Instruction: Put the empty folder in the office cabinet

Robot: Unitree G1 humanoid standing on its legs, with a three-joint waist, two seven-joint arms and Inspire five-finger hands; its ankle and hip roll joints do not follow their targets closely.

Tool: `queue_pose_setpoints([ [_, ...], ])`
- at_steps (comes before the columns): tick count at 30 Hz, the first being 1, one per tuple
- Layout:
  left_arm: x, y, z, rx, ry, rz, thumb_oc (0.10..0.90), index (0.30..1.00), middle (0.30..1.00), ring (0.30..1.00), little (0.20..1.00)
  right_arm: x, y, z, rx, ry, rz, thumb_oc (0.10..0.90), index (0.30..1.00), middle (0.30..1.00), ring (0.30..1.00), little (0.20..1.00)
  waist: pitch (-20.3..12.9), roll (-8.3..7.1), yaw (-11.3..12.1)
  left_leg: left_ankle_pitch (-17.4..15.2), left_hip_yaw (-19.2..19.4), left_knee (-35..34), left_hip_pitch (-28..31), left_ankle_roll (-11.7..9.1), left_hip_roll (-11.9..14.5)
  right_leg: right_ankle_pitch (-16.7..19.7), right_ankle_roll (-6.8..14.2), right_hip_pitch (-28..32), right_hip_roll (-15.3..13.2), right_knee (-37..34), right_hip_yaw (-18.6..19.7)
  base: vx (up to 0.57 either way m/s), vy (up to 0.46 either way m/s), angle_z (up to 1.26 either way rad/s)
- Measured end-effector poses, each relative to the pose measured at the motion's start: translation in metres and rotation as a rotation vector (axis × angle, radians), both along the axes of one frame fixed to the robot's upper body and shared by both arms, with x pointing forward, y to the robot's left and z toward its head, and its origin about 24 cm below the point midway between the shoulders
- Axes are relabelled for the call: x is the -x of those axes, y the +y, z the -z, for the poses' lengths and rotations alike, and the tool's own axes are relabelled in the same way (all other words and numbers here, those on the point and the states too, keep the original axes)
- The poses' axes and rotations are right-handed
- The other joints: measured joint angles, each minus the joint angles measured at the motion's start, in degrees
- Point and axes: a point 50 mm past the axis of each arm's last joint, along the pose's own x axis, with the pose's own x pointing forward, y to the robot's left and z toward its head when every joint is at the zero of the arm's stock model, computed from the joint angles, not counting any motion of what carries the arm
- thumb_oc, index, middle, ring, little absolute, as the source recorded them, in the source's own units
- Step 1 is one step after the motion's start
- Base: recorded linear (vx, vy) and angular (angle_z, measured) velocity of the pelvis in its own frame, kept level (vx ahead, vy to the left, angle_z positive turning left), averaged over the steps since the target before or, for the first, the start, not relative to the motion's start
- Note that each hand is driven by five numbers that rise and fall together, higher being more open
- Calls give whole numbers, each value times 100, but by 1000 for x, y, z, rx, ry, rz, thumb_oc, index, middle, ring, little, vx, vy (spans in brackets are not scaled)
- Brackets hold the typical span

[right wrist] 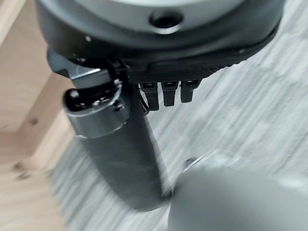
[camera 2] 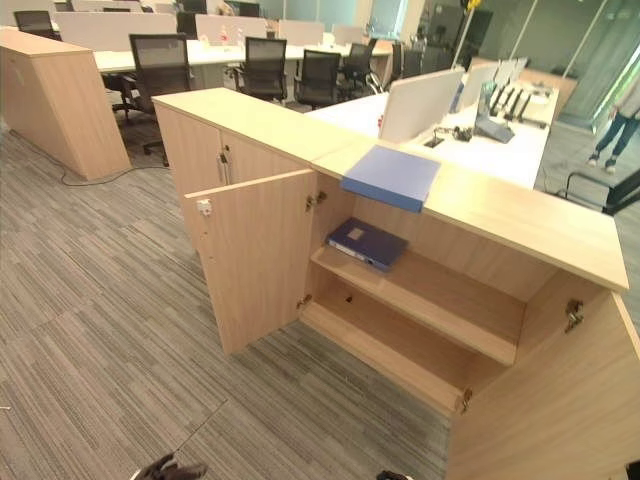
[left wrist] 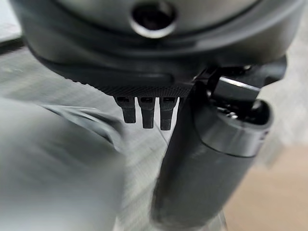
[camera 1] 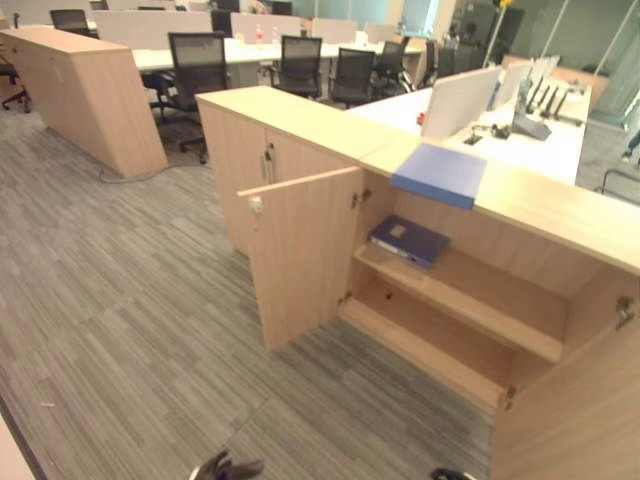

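At far left, a separate wooden cabinet [camera 1: 85, 95] on grey striped carpet [camera 1: 120, 320]. Behind it, black office chairs [camera 1: 197, 62] along white desks [camera 1: 240, 52]. At the lower edge of the head views, the left hand [camera 1: 226, 467] hanging low over the carpet, holding nothing; in its own wrist view, fingers [left wrist: 147, 111] pointing straight down, relaxed, thumb [left wrist: 207, 163] alongside, apart from them. Further right, the office cabinet [camera 1: 300, 125] with its left door [camera 1: 300, 255] swung wide open. Inside, on the upper shelf [camera 1: 470, 300], a dark blue folder [camera 1: 408, 240] lying flat near the shelf's left end. Above that, on the cabinet top, a lighter blue folder [camera 1: 440, 174] lying flat, its near edge jutting slightly past the front edge over the open compartment. Beyond, a white desk [camera 1: 520, 135] with a monitor [camera 1: 458, 100]. At lower right, the right door [camera 1: 570, 420] also open. Low beside it, the right hand [right wrist: 120, 144], empty, fingers [right wrist: 166, 94] straight and loose over the carpet. In the far right background, a person's legs [camera 2: 615, 125].
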Motion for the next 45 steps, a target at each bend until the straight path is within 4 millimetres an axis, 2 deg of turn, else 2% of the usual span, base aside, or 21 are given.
queue_pose_setpoints([
  [4,-12,-20,2,45,-8,16,800,900,900,900,900,-9,-7,-3,18,-16,9,800,900,900,900,900,249,199,-50,883,-600,-2424,1,-462,-519,58,109,221,285,-612,54,156,148,-60],
  [6,-15,-24,2,53,-16,15,800,900,900,900,900,-6,-11,-3,29,-1,13,800,900,900,900,900,337,409,1,1080,-827,-2417,-195,-488,-539,-40,213,271,487,-550,134,164,201,-39],
  [7,-19,-22,0,51,-26,7,800,900,900,900,900,-12,-13,-4,35,-15,9,800,900,900,900,900,387,480,-13,1172,-854,-2415,-227,-521,-530,182,-15,281,534,-559,-49,313,276,-46],
  [8,-18,-21,1,50,-15,8,800,900,900,900,900,-8,-12,-3,34,-6,8,800,900,900,900,900,406,415,-30,1172,-860,-2382,-203,-491,-609,124,48,293,595,-605,117,332,307,-53],
  [9,-18,-19,1,45,-12,6,800,900,900,900,900,-6,-10,-2,28,4,8,800,900,900,900,900,367,396,-22,1102,-830,-2369,-186,-358,-755,18,215,317,591,-721,299,162,161,-52],
  [10,-15,-24,3,52,0,7,800,900,900,900,900,-6,-13,-3,36,7,14,800,900,900,900,900,336,597,-53,942,-838,-2321,-246,-194,-624,-417,740,365,745,-544,328,167,173,-73],
  [11,-13,-30,4,68,2,6,800,900,900,900,900,-15,-24,-7,58,-31,59,800,900,900,900,900,353,814,-27,794,-883,-2178,-225,-108,-425,-503,389,166,741,220,434,156,170,-75],
  [12,-12,-29,5,80,-1,0,800,900,900,900,900,-13,-27,-8,65,-28,46,800,900,900,900,900,295,638,-22,797,-778,-2211,-91,-49,-622,-312,103,338,445,52,381,274,328,-65],
  [15,-10,-31,6,90,12,31,800,900,900,900,900,4,-36,-7,96,20,46,800,900,900,900,900,238,578,-180,868,-544,-2205,138,76,-760,-231,87,558,266,-276,373,174,251,-14],
  [17,-4,-35,8,100,24,38,800,900,900,900,900,19,-35,-3,88,82,37,800,900,900,900,900,161,693,-178,969,-478,-2345,410,210,-833,-218,277,589,149,-178,527,153,268,-19],
  [19,1,-32,9,96,35,30,800,900,900,900,900,19,-31,-3,81,82,34,800,900,900,900,900,138,664,-171,1091,-348,-2362,627,800,-1025,-326,470,550,-92,104,709,130,234,-31],
  [21,7,-28,10,89,49,20,800,900,900,900,900,14,-31,-3,83,69,22,800,900,900,900,900,104,628,-171,944,-184,-2360,762,973,-1221,-473,652,540,-367,347,806,103,180,-25],
  [23,3,-27,8,78,38,40,800,900,900,900,900,13,-30,-4,84,66,11,800,900,900,900,900,69,574,-164,783,-159,-2363,832,1111,-1496,-646,806,465,-677,611,820,119,215,-2],
  [31,12,-16,9,44,65,57,800,900,900,900,900,13,-33,-4,98,76,-16,800,900,900,900,900,-75,418,-165,400,-28,-2389,1100,1307,-1939,-913,1097,237,-1336,1626,709,93,187,-5],
  [33,12,-17,9,40,67,83,800,900,900,900,900,12,-41,-6,123,77,-35,800,900,900,900,900,-62,494,-114,357,53,-2387,1197,1439,-1969,-1023,927,-17,-1704,2432,302,45,113,-10],
  [36,2,-8,1,5,8,136,800,900,900,900,900,18,-43,-6,154,120,-95,800,900,900,900,900,-45,251,91,305,210,-2389,1243,1496,-2039,-892,940,-69,-2384,2556,-859,-9,-7,-27],
  [38,-1,-5,-4,-8,-28,146,800,900,900,900,900,15,-42,-6,153,117,-102,800,900,900,900,900,-42,249,123,332,279,-2388,1134,1486,-1921,-802,1033,-210,-2333,2342,-856,-23,-65,-34],
  [40,-13,-12,-15,9,-120,185,800,900,900,900,900,4,-46,-9,157,81,-83,800,900,900,900,900,152,496,89,416,278,-2379,1051,1496,-1571,-666,1271,-514,-1855,1784,-783,-2,-137,-39],
  [42,-23,-16,-20,18,-163,202,800,900,900,900,900,-4,-43,-11,144,46,-79,800,900,900,900,900,255,535,-39,452,237,-2385,1027,1373,-1462,-369,1435,-653,-1642,1316,-826,75,-225,9],
  [43,-28,-19,-25,25,-197,205,800,900,900,900,900,-6,-35,-10,119,23,-75,800,900,900,900,900,355,458,-122,479,197,-2388,1044,1229,-1420,73,1287,-458,-1458,856,-682,96,-175,33],
  [45,-35,-27,-32,47,-253,215,800,900,900,900,900,-4,-31,-8,108,26,-71,800,900,900,900,900,411,509,-148,509,101,-2387,1134,1122,-1292,353,1158,-202,-1188,437,-710,94,-118,29],
])
